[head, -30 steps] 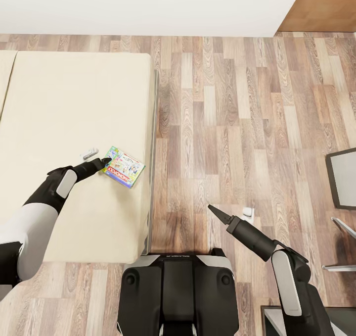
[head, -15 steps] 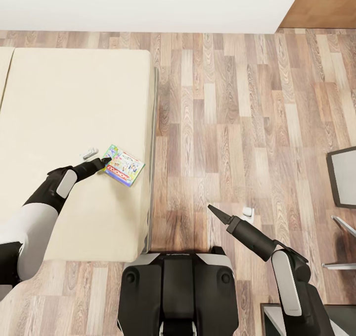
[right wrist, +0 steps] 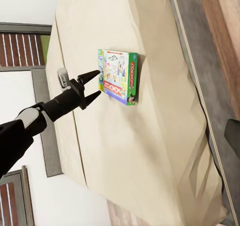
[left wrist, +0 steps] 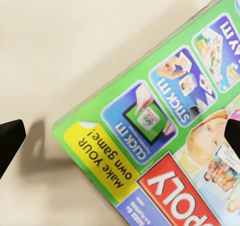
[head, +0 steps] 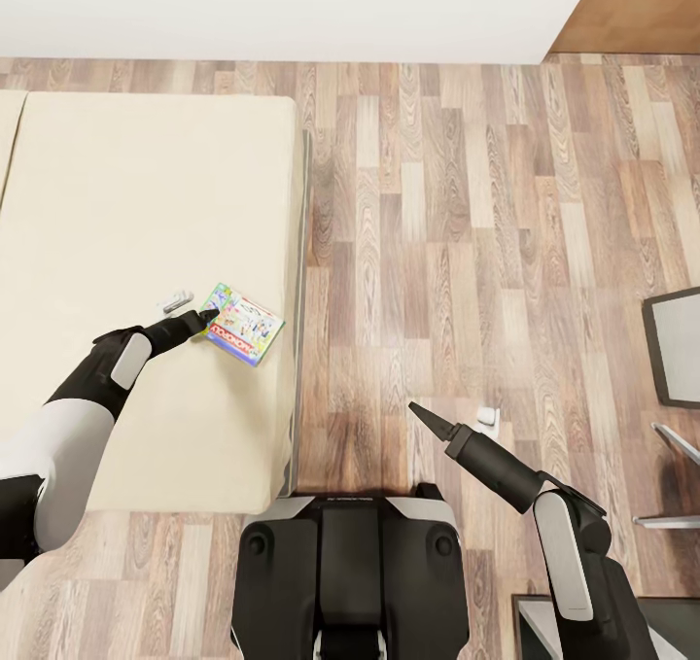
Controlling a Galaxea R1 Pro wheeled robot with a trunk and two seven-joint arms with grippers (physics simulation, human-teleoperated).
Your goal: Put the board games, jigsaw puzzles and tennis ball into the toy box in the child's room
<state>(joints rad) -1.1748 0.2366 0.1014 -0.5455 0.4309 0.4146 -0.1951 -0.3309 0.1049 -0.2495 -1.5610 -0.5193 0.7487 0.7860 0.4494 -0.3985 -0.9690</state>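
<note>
One board game [head: 244, 326], a green box with a printed cover, lies flat on the cream bed [head: 126, 203] close to its floor-side edge. My left gripper [head: 207, 320] is open at the box's near corner. In the left wrist view the board game [left wrist: 165, 131] sits between and beyond the two spread fingertips [left wrist: 10, 138]. The right wrist view takes in the board game [right wrist: 119, 76] and the open left gripper [right wrist: 97, 83] just short of it. My right gripper [head: 418, 410] hangs over the wood floor, holding nothing; one of its fingertips [right wrist: 233, 132] sits at the picture's edge, so it is open.
A small white object [head: 175, 301] lies on the bed beside my left gripper. Another small white thing [head: 486, 414] lies on the plank floor [head: 457, 232] by my right gripper. A dark-framed grey panel [head: 677, 349] stands at the right. A white wall [head: 292, 9] runs behind the bed.
The whole head view has shifted slightly, so the camera moved. Both arms and the board game hold their places.
</note>
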